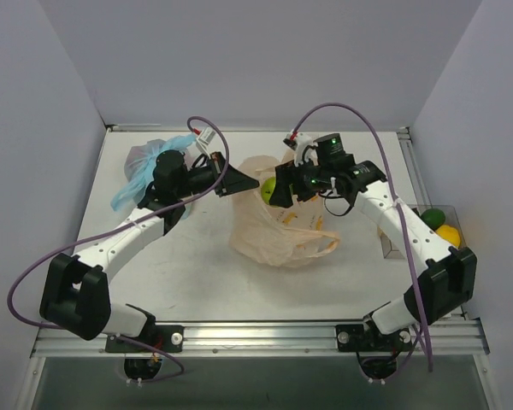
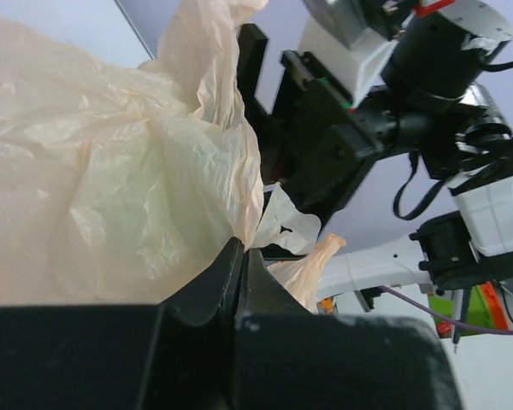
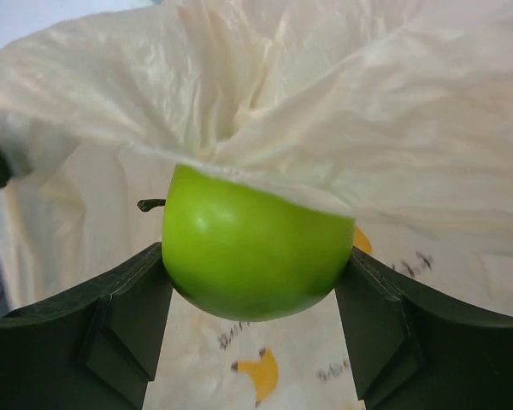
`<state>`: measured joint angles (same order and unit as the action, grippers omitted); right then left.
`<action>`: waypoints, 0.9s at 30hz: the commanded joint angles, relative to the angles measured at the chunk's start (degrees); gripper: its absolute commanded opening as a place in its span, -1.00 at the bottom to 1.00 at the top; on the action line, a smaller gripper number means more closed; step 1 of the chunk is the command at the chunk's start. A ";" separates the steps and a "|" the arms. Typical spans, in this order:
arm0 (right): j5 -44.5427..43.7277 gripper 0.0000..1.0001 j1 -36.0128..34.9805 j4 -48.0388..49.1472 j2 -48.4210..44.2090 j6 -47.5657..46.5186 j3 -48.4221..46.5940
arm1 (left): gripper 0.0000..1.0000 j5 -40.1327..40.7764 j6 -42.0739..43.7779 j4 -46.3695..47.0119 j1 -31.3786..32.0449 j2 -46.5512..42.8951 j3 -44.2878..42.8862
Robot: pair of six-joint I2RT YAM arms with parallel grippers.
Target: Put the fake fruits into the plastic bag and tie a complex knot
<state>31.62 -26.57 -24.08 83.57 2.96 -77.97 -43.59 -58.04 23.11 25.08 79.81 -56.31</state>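
The peach-orange plastic bag (image 1: 274,224) lies mid-table, its far rim lifted. My left gripper (image 1: 244,182) is shut on the bag's rim and holds it up; in the left wrist view its closed fingers (image 2: 239,273) pinch the crinkly film (image 2: 111,196). My right gripper (image 1: 278,193) is shut on a green fake apple (image 1: 268,189) at the bag's mouth. In the right wrist view the apple (image 3: 252,248) sits between both fingers, its top under the bag's edge (image 3: 342,111). More fake fruits, green (image 1: 433,217) and yellow (image 1: 449,234), lie at the far right. No knot shows.
A clear bag with light-blue handles (image 1: 145,166) lies at the back left behind the left arm. A small box (image 1: 392,243) stands under the right forearm. Metal rails edge the table at right (image 1: 415,175) and front.
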 commanded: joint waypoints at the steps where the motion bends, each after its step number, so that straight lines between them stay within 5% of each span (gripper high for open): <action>1: -5.60 0.13 -2.26 5.43 3.53 0.02 1.85 | -1.00 -3.16 -5.85 11.77 -1.52 -0.09 1.90; 4: -6.65 0.96 -3.93 8.69 5.28 0.03 3.62 | -1.00 -4.39 -8.49 15.64 -3.02 0.43 4.18; 5: -7.87 1.00 -4.37 8.43 6.16 -0.06 3.53 | -1.00 -4.74 -9.10 18.00 -3.37 0.52 4.80; 12: -12.55 1.00 -5.34 1.85 4.86 -5.94 4.32 | -1.00 -7.73 -10.60 20.92 -5.92 1.92 7.45; 18: -2.00 1.00 -1.22 -7.20 -6.04 -9.99 2.66 | -1.00 -7.47 -9.20 18.12 -6.19 2.37 8.59; 22: -1.73 0.98 8.61 -14.14 -10.88 -12.53 0.98 | -1.00 -6.16 -4.38 10.22 -5.92 1.58 7.54; 27: -7.34 0.93 28.70 -23.55 -12.03 -20.00 1.24 | -1.00 0.50 8.00 -11.05 -4.60 -0.53 2.53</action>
<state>27.20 -6.44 -37.56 70.59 -10.98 -76.64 -47.53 -59.57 24.29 19.77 82.13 -49.06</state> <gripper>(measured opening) 0.975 0.029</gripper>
